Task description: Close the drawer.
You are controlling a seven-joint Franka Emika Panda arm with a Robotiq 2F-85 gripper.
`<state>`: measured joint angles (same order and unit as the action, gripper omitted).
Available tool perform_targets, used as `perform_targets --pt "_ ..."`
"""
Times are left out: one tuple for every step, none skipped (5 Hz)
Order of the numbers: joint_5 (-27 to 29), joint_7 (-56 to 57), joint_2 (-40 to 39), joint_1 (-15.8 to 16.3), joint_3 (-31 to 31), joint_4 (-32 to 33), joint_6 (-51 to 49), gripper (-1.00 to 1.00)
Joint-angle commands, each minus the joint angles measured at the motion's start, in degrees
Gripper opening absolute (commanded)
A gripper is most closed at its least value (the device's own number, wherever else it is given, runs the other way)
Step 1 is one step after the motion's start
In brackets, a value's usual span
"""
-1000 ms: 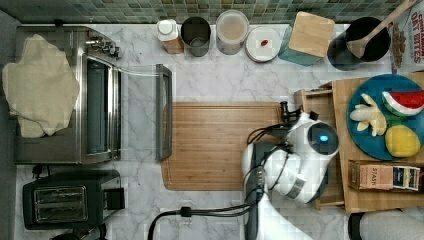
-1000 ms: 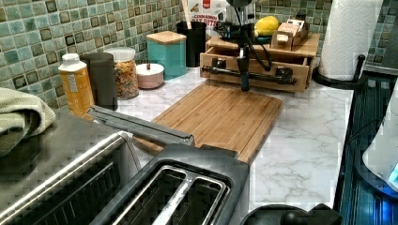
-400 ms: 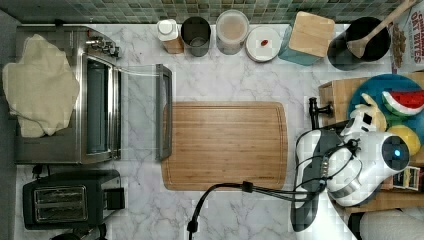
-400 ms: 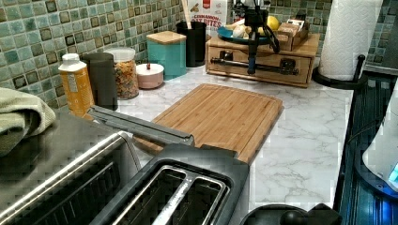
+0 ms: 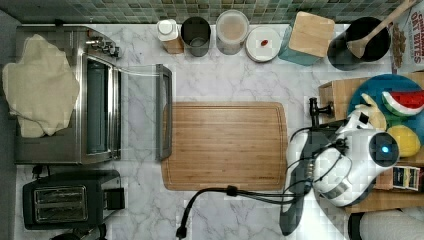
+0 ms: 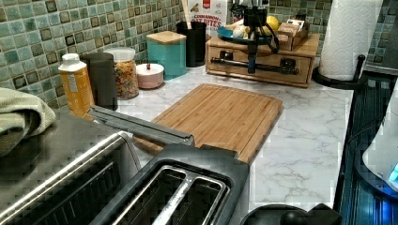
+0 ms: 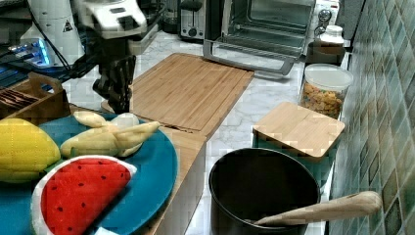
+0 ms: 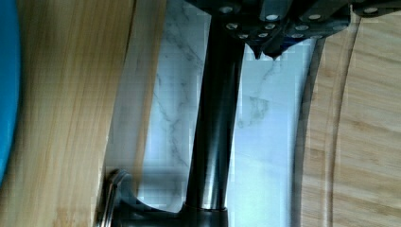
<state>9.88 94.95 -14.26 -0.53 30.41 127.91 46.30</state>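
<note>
Since the earlier frames the arm (image 5: pixel 350 170) has travelled toward the top view's right, and the drawer (image 6: pixel 260 61), open over the tabletop then, now sits pushed into its wooden box.

Count: one drawer with one black bar handle (image 6: pixel 253 65); one cutting board (image 5: pixel 225 145); one toaster oven (image 5: pixel 75 95) with its glass door (image 5: pixel 145 112) folded down; one toaster (image 5: pixel 60 200); one cloth (image 5: pixel 37 85) on the oven; one blue plate (image 7: pixel 147 166) carrying toy fruit; one paper towel roll (image 6: pixel 349 37). Along the tile wall stand six containers, among them a teal box with a wooden lid (image 5: pixel 310 37) and a black pot holding a wooden spoon (image 5: pixel 372 37).

The hand (image 6: pixel 252 58) is at the handle's middle, in front of the drawer face. In the wrist view the handle (image 8: pixel 215 127) runs out from beneath the fingers (image 8: pixel 272 28); whether they grip it or how wide they stand cannot be told.

Surface: white marble tabletop (image 5: pixel 225 85), green mosaic tile behind.

Clearances: a narrow strip of marble separates the drawer front from the cutting board's near edge. A black cable (image 5: pixel 240 192) crosses the marble just beside the board's edge at the top view's bottom. The oven door's edge lies just beside the board at the top view's left.
</note>
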Motion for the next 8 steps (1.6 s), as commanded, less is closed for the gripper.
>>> perform_targets --pt "-6.9 -5.5 3.7 -1.9 7.6 -4.7 10.8 -1.00" --pt "-6.7 -5.4 3.7 -1.4 8.1 -4.7 10.8 -1.00" --pt "-6.7 -5.4 3.7 -1.4 8.1 -4.7 10.8 -1.00" --pt "-6.6 -5.3 3.6 -1.0 8.5 -4.7 10.7 -1.00" --pt "-6.5 -5.2 3.6 -1.0 8.6 -4.7 10.8 -1.00" --pt "-6.6 -5.3 3.6 -1.0 8.5 -4.7 10.8 -1.00" --pt "-6.6 -5.2 3.6 -1.0 8.5 -4.7 10.7 -1.00" --pt "-6.6 -5.3 3.6 -1.1 8.5 -4.7 10.8 -1.00"
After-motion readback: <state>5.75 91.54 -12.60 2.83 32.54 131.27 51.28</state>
